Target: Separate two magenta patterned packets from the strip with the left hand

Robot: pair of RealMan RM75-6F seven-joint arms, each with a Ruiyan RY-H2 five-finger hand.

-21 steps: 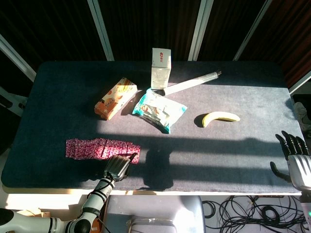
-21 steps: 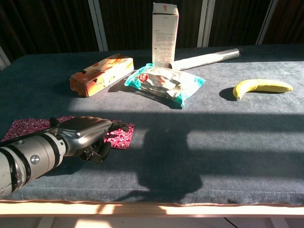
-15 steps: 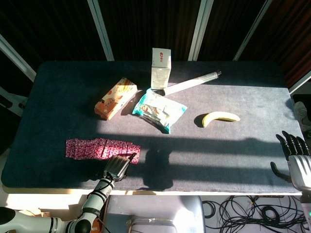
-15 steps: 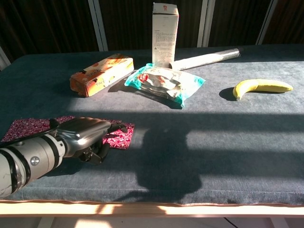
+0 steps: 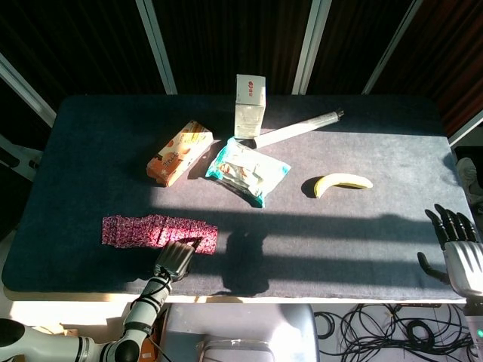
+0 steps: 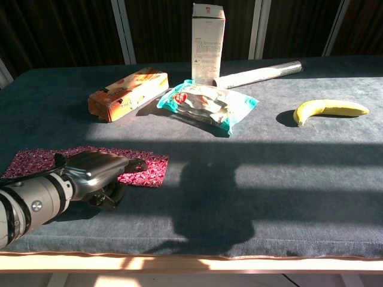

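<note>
The magenta patterned packet strip point(image 5: 155, 231) lies flat near the table's front left, also shown in the chest view as strip point(image 6: 152, 168). My left hand point(image 5: 175, 259) sits at the strip's near right edge, fingers reaching onto it; in the chest view the left hand point(image 6: 99, 170) covers the strip's middle, a fingertip touching the packet surface. Whether it grips the strip is unclear. My right hand point(image 5: 454, 245) hovers off the table's right front corner with fingers spread, holding nothing.
An orange box point(image 5: 179, 152), a teal snack bag point(image 5: 246, 171), a white carton point(image 5: 250, 105), a silver tube point(image 5: 299, 128) and a banana point(image 5: 343, 182) lie further back. The dark table point(image 5: 339, 241) edge runs just in front of my left hand.
My left hand has slid left and slightly back along the strip's near edge, uncovering more of the strip's right end. The right hand barely shifted.
</note>
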